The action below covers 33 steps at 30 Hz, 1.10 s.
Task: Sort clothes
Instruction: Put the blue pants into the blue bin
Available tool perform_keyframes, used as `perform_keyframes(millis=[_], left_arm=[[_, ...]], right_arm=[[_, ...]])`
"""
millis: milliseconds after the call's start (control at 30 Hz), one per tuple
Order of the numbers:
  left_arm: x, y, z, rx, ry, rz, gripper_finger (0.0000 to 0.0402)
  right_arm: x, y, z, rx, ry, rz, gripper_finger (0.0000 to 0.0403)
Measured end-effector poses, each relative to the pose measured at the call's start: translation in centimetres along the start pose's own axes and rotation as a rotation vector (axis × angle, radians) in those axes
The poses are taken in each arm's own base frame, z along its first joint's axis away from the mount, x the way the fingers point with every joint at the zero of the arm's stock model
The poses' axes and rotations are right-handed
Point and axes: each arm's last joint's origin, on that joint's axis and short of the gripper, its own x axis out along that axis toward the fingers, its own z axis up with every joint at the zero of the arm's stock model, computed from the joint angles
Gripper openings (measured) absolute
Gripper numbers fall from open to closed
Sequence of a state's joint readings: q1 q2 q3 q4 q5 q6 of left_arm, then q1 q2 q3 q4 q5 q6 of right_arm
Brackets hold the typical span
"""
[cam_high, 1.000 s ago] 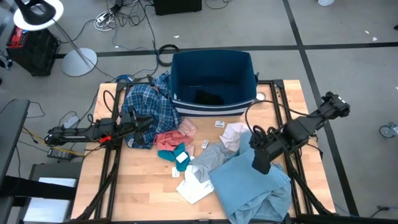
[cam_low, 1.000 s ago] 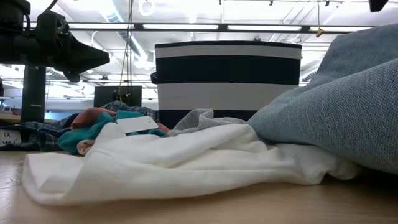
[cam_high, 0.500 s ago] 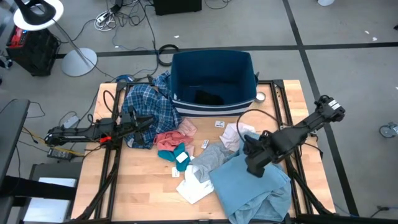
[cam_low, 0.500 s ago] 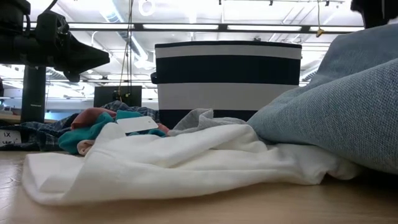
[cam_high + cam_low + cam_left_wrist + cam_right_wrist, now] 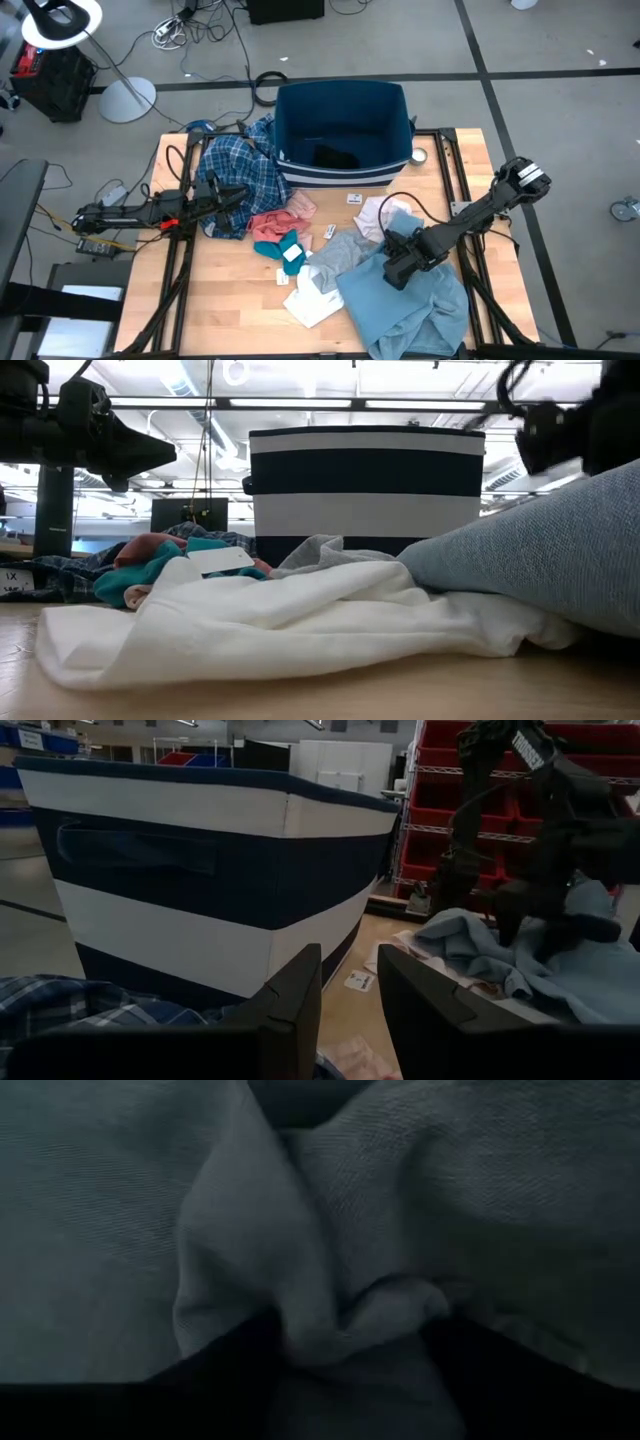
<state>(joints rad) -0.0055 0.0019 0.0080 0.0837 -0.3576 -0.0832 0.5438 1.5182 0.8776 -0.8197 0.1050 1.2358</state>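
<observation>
**Clothes spread across the table, right gripper pressed into the light blue garment**

High view: the clothes lie in front of the dark blue bin (image 5: 343, 132). The plaid shirt (image 5: 232, 168) is at the table's left, beside the bin's corner. The salmon pink garment (image 5: 272, 222) and the small teal garment (image 5: 283, 246) sit near the middle, with the grey garment (image 5: 340, 252) and the white garment (image 5: 312, 302) just to their right and nearer the front edge. The pale pink garment (image 5: 377, 215) lies close to the bin's front. The large light blue garment (image 5: 410, 310) fills the front right corner. The right gripper (image 5: 393, 272) is down on its upper edge. The left gripper (image 5: 240, 192) hangs over the plaid shirt.

Low view: the white garment (image 5: 250, 625) stretches along the tabletop, the light blue one (image 5: 545, 555) piled high beside it, the striped bin (image 5: 366, 485) behind.

Left wrist view: the left gripper (image 5: 348, 1005) has its fingers apart with nothing between them, facing the bin (image 5: 200, 890).

Right wrist view: light blue fabric (image 5: 300, 1250) fills the frame, and a fold of it bunches between the right fingers (image 5: 220, 1370), which stand spread on either side.
</observation>
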Motion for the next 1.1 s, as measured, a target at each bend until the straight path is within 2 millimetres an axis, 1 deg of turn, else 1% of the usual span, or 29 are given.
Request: perform_keyframes(millis=[100, 200, 300, 433, 533, 767, 833, 967, 1100], left_arm=[[0.0, 0.0, 0.0, 0.000, 0.000, 0.000, 0.0108], [0.0, 0.0, 0.0, 0.000, 0.000, 0.000, 0.0108], [0.0, 0.0, 0.0, 0.000, 0.000, 0.000, 0.0108], [0.0, 0.0, 0.0, 0.000, 0.000, 0.000, 0.0108], [0.0, 0.0, 0.0, 0.000, 0.000, 0.000, 0.0108], [0.0, 0.0, 0.0, 0.000, 0.000, 0.000, 0.0108], [0.0, 0.0, 0.0, 0.000, 0.000, 0.000, 0.0108], [0.0, 0.0, 0.0, 0.000, 0.000, 0.000, 0.0108], [0.0, 0.0, 0.0, 0.000, 0.000, 0.000, 0.0108]], right_arm=[[0.3, -0.2, -0.1, 0.044, 0.003, 0.000, 0.0130], [-0.1, 0.0, 0.0, 0.041, 0.004, 0.011, 0.0041], [-1.2, 0.5, 0.2, 0.014, 0.008, 0.055, 0.0036], [-4.1, 0.8, 0.8, 0.028, 0.005, 0.089, 0.0036], [-7.0, 1.0, 1.0, 0.025, -0.035, 0.090, 0.0036], [-14.8, 0.5, 2.0, 0.033, -0.133, 0.085, 0.0036], [-16.8, 0.3, 2.2, 0.037, -0.165, 0.094, 0.0036], [-20.2, 0.0, 2.6, 0.030, -0.238, 0.135, 0.0036], [-23.1, -0.5, 2.9, 0.038, -0.313, 0.181, 0.0036]])
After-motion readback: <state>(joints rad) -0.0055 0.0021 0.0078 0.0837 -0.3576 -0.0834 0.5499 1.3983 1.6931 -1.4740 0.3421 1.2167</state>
